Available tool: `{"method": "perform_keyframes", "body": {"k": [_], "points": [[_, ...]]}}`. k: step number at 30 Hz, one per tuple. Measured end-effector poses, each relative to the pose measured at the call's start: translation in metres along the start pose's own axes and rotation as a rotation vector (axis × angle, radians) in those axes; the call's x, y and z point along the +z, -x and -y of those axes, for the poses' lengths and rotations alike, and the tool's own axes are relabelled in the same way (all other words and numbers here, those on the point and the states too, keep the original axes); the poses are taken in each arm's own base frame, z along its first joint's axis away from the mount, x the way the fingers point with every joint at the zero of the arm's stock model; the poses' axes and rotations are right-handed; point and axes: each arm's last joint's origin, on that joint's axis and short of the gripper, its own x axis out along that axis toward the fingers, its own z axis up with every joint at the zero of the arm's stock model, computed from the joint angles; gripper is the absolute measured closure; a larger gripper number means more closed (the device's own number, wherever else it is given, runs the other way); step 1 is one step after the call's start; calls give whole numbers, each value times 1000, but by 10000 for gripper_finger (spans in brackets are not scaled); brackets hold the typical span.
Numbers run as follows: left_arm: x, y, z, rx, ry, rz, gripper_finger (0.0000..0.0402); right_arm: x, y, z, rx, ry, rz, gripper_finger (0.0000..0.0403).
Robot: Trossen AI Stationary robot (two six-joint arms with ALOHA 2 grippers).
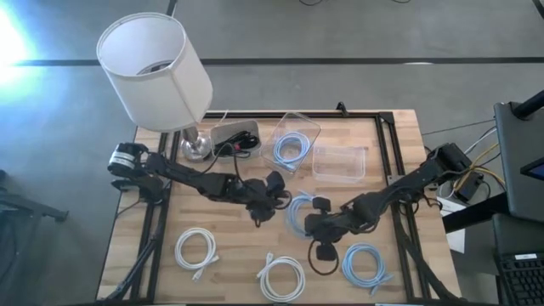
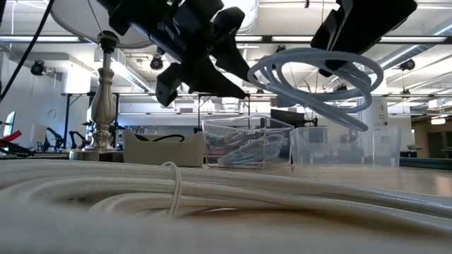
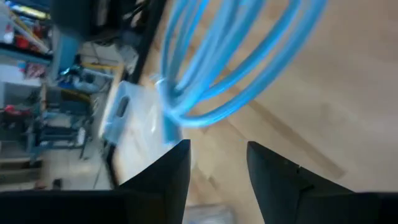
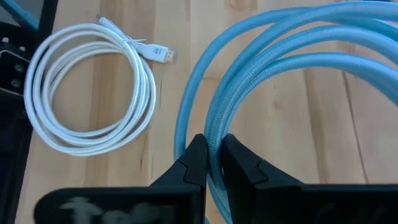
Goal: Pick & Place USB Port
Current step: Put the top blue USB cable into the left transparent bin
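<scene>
A light-blue coiled cable (image 2: 318,77) hangs in the air above the table's middle, with my right gripper (image 4: 214,152) shut on it. In the high view this coil (image 1: 297,211) shows between both grippers. My left gripper (image 3: 217,165) stands open just to the coil's left, its fingers pointing at the coil (image 3: 236,56) without touching it. In the low view my left gripper (image 2: 205,67) is left of the coil and my right gripper (image 2: 357,28) is above it. My right gripper pinches several strands of the coil's loop (image 4: 214,127) between its two fingers. The fingers come slanting down from the table's right side and lie across the strands. The coil is lifted clear of the table and hangs tilted below the fingers.
Two clear containers (image 1: 299,127) (image 1: 340,163) stand at the far middle, one holding a blue coil (image 1: 291,150). White coils (image 1: 197,251) (image 1: 282,276) and a blue coil (image 1: 365,262) lie near the front, and a black cable (image 1: 323,255) lies in a bin at the far left. A lamp (image 1: 157,68) stands far left.
</scene>
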Motion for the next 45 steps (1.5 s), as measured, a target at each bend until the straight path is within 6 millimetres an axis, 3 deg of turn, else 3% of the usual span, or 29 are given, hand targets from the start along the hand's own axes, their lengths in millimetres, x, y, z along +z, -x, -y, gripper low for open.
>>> {"method": "perform_keyframes", "body": {"k": [10, 29, 33, 41, 45], "points": [[11, 1, -3, -16, 25, 175, 241, 4, 0, -2, 34, 28, 36, 379], [28, 6, 0, -3, -24, 307, 243, 15, 1, -7, 75, 175, 148, 378], [28, 6, 0, -7, 3, 306, 270, 14, 1, -7, 73, 173, 143, 374], [27, 5, 1, -20, 23, 294, 374, 14, 1, -6, 65, 104, 140, 320], [26, 5, 2, -35, 37, 285, 378, 14, 1, -6, 62, 105, 138, 296]]}}
